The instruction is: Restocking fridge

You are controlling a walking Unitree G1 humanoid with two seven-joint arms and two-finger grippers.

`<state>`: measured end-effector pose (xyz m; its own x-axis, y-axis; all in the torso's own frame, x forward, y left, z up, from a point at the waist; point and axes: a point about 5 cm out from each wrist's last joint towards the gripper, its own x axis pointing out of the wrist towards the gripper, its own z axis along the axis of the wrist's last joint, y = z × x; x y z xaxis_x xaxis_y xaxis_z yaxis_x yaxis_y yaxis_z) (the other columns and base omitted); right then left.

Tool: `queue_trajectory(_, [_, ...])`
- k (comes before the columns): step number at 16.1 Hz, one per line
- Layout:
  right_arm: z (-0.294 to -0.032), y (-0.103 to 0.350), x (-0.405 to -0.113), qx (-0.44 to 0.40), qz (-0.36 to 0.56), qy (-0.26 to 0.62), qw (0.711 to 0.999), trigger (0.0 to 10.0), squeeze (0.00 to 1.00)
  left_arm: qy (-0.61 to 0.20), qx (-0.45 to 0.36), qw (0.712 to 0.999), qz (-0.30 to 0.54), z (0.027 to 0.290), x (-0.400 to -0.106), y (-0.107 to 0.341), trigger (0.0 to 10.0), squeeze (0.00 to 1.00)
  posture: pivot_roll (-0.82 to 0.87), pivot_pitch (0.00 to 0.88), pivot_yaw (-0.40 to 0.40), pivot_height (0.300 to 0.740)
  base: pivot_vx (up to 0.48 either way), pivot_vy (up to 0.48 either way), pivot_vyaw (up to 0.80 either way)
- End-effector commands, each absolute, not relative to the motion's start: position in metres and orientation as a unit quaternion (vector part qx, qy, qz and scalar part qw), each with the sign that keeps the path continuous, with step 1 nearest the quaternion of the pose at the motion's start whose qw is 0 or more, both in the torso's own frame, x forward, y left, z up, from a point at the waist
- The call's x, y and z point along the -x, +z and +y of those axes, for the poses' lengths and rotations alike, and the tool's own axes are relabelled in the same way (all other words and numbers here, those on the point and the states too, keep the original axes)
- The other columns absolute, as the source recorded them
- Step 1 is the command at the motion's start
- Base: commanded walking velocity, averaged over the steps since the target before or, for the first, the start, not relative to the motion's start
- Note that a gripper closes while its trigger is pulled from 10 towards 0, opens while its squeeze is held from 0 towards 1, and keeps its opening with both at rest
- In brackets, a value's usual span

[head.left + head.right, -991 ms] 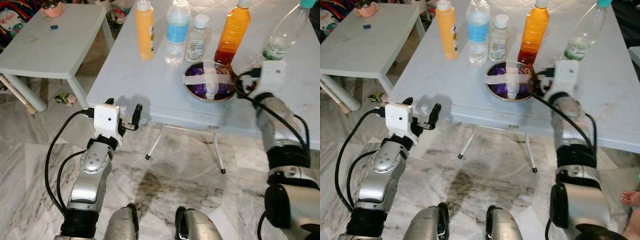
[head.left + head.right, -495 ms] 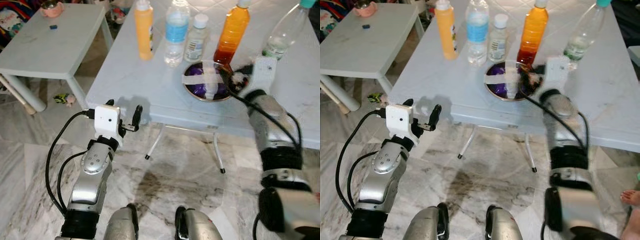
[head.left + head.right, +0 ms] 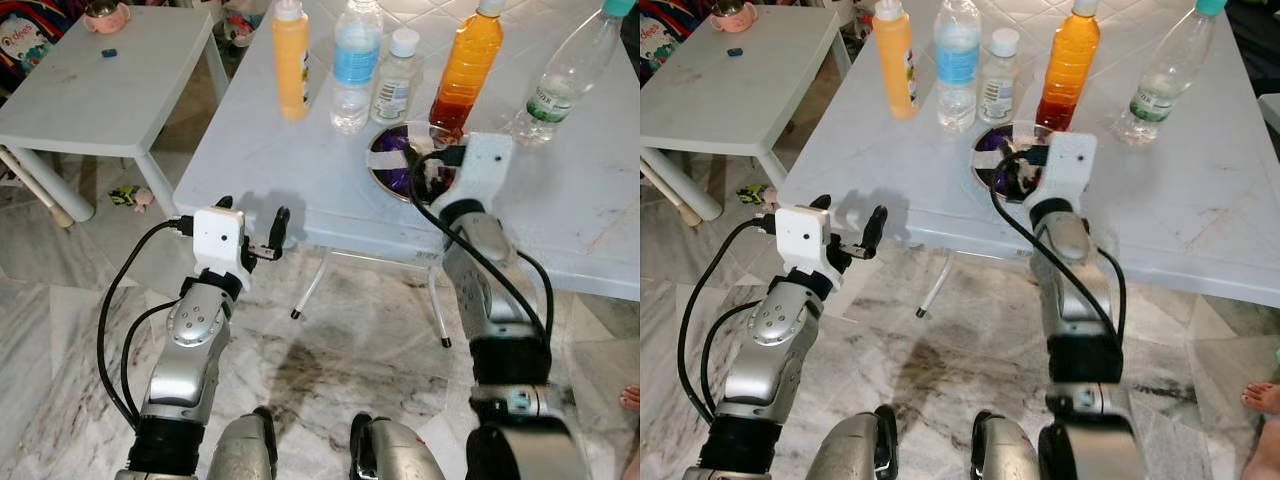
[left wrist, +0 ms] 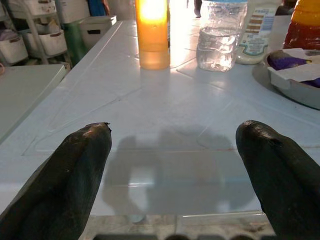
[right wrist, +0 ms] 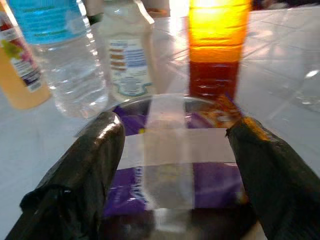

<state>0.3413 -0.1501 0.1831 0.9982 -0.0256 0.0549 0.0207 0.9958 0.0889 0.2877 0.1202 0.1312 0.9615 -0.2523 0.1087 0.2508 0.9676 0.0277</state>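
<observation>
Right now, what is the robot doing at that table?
The robot stands at a white table holding a row of bottles and a taped bowl of purple packets. Its right pincer is open and reaching over the bowl, one finger on each side, not yet gripping it. Its left pincer hovers open at the table's near edge, holding nothing. Behind the bowl stand an orange bottle, a water bottle, a small white bottle and an amber bottle.

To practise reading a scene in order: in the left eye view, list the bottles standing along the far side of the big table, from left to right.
Orange bottle → blue-label bottle → small white-cap bottle → amber bottle → green-label bottle.
</observation>
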Motion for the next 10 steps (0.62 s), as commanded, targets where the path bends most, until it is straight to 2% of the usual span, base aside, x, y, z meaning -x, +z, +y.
queue_trajectory(1, [-0.152,0.187,-0.336,-0.040,-0.038,-0.027,0.998,10.0,0.00,-0.124,-0.008,0.991,-0.049,0.121,-0.288,0.127,10.0,0.00,0.01,0.170,0.029,0.740,0.000,0.000,0.00])
queue_trajectory(5, [-0.158,0.188,-0.322,-0.040,-0.040,-0.064,0.996,10.0,0.00,-0.134,0.001,0.990,-0.044,0.120,-0.286,0.125,10.0,0.00,0.00,0.168,0.029,0.740,0.000,0.000,0.00])
queue_trajectory(10, [-0.150,0.161,-0.308,-0.076,0.021,-0.086,0.993,10.0,0.00,-0.144,-0.001,0.989,-0.041,0.122,-0.286,0.120,10.0,0.00,0.00,0.170,0.032,0.740,0.000,0.000,0.00])
